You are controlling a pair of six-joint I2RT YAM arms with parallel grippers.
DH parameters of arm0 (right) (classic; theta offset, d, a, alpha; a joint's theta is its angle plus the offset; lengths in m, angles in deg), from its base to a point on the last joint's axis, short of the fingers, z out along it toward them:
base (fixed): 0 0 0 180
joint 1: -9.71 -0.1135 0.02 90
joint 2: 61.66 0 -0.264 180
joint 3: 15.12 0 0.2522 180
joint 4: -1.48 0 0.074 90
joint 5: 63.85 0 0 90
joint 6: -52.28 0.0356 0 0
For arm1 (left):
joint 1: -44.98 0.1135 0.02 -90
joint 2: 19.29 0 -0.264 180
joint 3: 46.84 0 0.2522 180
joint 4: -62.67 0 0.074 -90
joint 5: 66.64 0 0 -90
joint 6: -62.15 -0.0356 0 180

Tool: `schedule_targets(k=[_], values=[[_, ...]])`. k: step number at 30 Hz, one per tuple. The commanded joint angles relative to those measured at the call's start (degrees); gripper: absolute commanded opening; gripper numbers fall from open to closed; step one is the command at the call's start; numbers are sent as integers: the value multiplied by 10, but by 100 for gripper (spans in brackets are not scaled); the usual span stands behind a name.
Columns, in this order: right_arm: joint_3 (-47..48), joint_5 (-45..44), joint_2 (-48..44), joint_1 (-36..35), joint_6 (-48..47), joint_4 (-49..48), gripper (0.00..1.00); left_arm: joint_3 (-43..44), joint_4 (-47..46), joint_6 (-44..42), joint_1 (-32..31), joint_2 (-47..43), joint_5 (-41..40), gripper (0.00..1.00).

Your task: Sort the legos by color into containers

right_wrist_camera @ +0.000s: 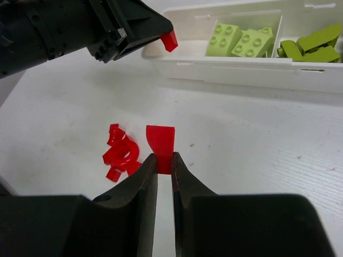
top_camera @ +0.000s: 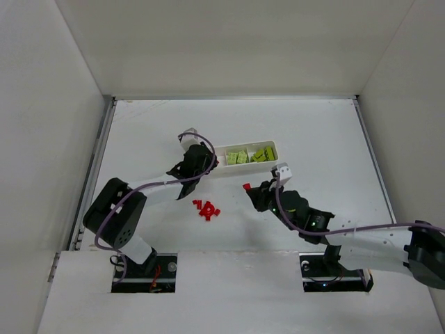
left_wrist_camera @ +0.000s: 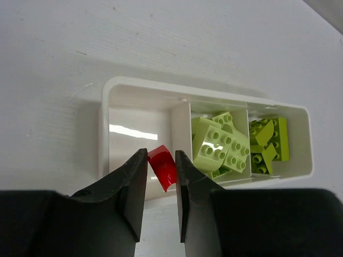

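Observation:
The white tray (top_camera: 277, 147) lies mid-table; its middle and right compartments hold yellow-green legos (top_camera: 251, 155), its left compartment (left_wrist_camera: 136, 118) shows no bricks. My left gripper (left_wrist_camera: 161, 160) is shut on a red lego (left_wrist_camera: 163, 167) at the near wall of the left compartment; it also shows in the top view (top_camera: 201, 158). My right gripper (right_wrist_camera: 162, 158) is shut on another red lego (right_wrist_camera: 161, 145) above the table, seen in the top view (top_camera: 249, 189) right of a pile of red legos (top_camera: 206, 209). That pile also shows in the right wrist view (right_wrist_camera: 121, 153).
White walls close the table on the left, back and right. The tray (right_wrist_camera: 246, 72) lies beyond my right gripper, with my left arm (right_wrist_camera: 80, 29) over its left end.

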State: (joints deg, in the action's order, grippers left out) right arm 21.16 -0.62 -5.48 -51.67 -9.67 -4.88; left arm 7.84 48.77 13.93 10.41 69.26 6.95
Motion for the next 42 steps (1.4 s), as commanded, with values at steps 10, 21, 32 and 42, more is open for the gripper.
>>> schedule_targets(k=[10, 21, 32, 42], values=[[163, 65, 182, 76, -16, -32, 18, 29, -32, -25, 29, -8, 31, 27], [277, 105, 309, 99, -42, -27, 17, -39, -6, 1, 53, -155, 39, 100], [400, 127, 448, 139, -47, -15, 18, -33, 157, 27, -16, -428, -14, 100], [451, 124, 511, 145, -21, -6, 29, 4, 173, 70, -69, -491, -20, 100]])
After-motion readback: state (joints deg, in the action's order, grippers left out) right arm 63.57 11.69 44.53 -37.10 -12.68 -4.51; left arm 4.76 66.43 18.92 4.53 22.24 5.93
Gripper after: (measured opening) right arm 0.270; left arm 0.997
